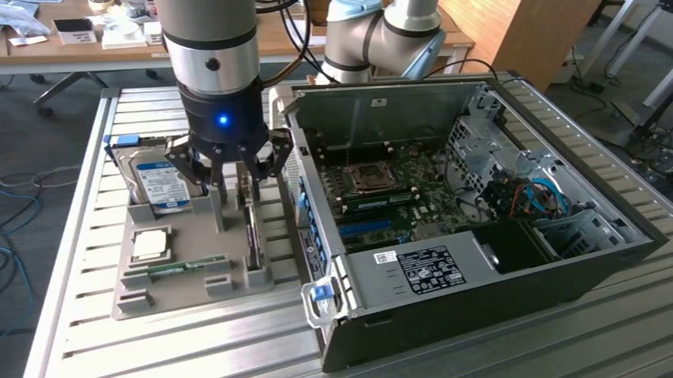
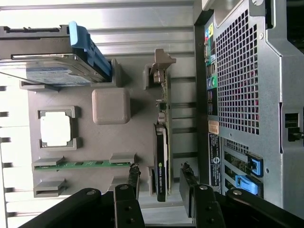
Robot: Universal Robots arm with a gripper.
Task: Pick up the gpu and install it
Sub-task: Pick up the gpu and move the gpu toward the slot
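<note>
In the exterior view, the gripper hangs over the grey holder tray, which sits at nine o'clock from the open computer case. Its jaws stand wide, one finger on each side of the gpu. The card stands on edge along the tray's three o'clock side. It shows only as a thin dark strip, its far end hidden behind the fingers.

In the wrist view the gripper straddles the gpu with a gap at each finger, gripping nothing. The pale bracket shows at the card's far end.

The hard drive stands at the tray's eleven o'clock and the memory stick at seven.
</note>
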